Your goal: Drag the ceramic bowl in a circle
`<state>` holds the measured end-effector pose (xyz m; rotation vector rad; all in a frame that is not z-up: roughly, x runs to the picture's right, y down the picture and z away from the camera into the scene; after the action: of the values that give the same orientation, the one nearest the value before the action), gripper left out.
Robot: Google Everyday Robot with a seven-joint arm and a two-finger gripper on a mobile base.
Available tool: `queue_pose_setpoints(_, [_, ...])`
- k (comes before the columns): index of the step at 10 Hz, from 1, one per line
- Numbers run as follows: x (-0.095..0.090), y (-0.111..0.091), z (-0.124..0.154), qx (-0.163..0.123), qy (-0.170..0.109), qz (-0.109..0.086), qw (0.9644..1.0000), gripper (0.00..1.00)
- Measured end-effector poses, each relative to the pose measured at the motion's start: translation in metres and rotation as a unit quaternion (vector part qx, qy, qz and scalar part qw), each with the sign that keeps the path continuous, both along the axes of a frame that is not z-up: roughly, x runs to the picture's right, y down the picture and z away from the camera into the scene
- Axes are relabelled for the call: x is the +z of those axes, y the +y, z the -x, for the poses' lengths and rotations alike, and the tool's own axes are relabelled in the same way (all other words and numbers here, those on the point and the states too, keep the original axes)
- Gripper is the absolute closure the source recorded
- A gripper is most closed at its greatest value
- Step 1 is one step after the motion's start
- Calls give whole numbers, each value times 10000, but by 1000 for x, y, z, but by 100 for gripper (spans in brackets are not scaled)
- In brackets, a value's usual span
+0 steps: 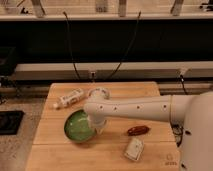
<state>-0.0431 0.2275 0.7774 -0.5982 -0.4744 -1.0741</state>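
Gripper [98,125] is fully shut, sitting at the rim of the ceramic bowl [77,126]; the bowl lies right against it, on the side away from the red-brown snack [137,130]. Can't confirm it's pinching the rim (fingers hidden by the wrist). Looks mid-drag. Next move calls for a smooth arc.

A white arm [135,106] reaches leftward, nearly level, from the robot's bulky body [197,130] at the right. At its wrist it bends down; the gripper [97,126] points downward, fingers closed.
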Motion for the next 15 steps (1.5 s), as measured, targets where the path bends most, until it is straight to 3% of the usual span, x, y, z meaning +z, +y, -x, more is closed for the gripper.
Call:
queue_pose_setpoints(4, [-2,0,-8,23,0,6,10000,99])
queue_pose_setpoints(15, [-6,0,4,-20,-109,-2,9999,99])
